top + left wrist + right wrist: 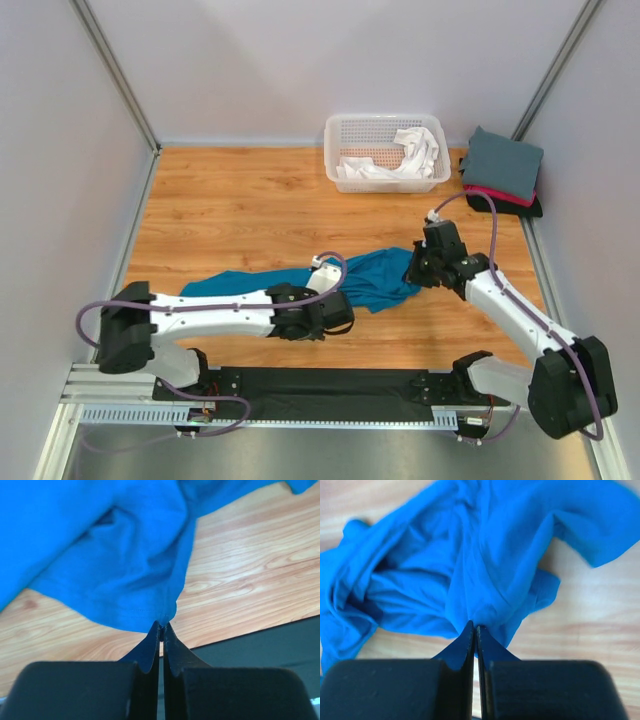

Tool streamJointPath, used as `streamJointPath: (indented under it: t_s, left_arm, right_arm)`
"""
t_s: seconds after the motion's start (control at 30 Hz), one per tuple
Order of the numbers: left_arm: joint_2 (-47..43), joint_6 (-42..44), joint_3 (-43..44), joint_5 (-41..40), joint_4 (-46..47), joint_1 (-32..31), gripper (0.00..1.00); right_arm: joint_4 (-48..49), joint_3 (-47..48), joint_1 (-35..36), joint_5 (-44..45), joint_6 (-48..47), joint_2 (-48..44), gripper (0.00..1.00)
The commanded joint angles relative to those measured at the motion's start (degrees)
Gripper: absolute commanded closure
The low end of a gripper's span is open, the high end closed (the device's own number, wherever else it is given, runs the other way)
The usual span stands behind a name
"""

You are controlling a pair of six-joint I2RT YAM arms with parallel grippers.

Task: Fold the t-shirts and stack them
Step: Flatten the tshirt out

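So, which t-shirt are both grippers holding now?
The teal-blue t-shirt, crumpled mid-table; the folded shirts are stacked far right, the white one lies in the basket.

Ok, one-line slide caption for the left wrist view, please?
Left gripper shut on the stitched hem of the teal-blue t-shirt, with the wooden table beneath.

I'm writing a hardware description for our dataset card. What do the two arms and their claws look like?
The left arm and right arm have white links, black joints and looping lilac cables. The left claw and right claw have two thin, dark, tapered fingers.
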Motion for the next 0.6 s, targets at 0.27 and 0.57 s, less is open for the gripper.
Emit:
streamJointPath:
  t_s: [0.27, 0.57]
  left_arm:
    - [-18.6, -9.9, -8.5, -8.6, -18.0, 5.6, 1.00]
    - [-28.8, -7.3, -12.1, -10.8, -19.9, 17.2, 1.00]
  right_arm:
    - [-1.5, -9.7, 3.3, -2.4, 7.7, -9.9, 0.44]
    - [-10.3, -1.6, -2.1, 16.3, 9.2, -15.5, 0.00]
